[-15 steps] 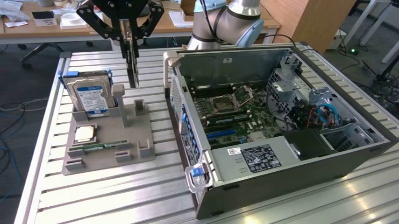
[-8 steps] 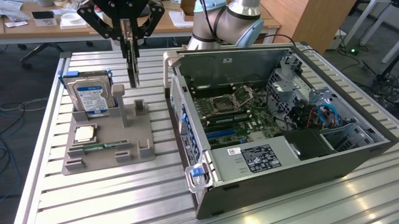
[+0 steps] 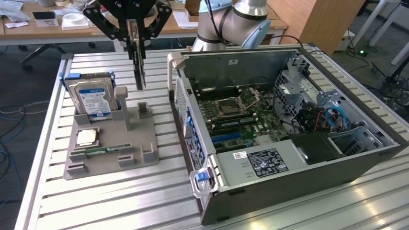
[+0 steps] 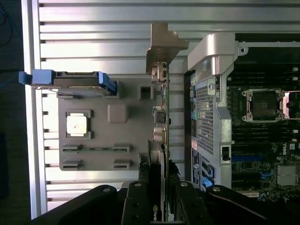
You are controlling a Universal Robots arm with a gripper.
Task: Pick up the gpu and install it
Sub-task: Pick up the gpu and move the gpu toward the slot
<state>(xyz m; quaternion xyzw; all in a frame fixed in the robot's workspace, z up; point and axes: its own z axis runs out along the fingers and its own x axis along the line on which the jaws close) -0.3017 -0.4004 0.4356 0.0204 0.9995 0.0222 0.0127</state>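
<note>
We see the gripper [image 3: 135, 34] closed on the gpu [image 3: 138, 64], its two black fingers [image 3: 119, 29] pinching the card's faces near its upper end. The card hangs straight down from the claw, edge-on to the exterior view, so it reads as a thin dark strip. In the wrist view the gripper [image 4: 161, 206] has the same hold on the gpu [image 4: 162, 136], which runs away from the fingers [image 4: 139, 197] to its silver bracket [image 4: 161, 49] at the far end. The card is in the air over the table [image 3: 128, 201], between the hard drive [image 3: 95, 98] on the exterior view's left and the open case [image 3: 288, 120] on its right. It hangs over the back part of the grey holder [image 3: 137, 153], near the edge that faces the case. Its lower end is well above the holder's posts, clear of them. The drive stands upright in the holder, and a chip [image 3: 87, 138] and a RAM strip [image 3: 102, 149] lie nearer the front. The case lies on its side with the motherboard [image 3: 236, 115] exposed, and the gpu is outside it.
</note>
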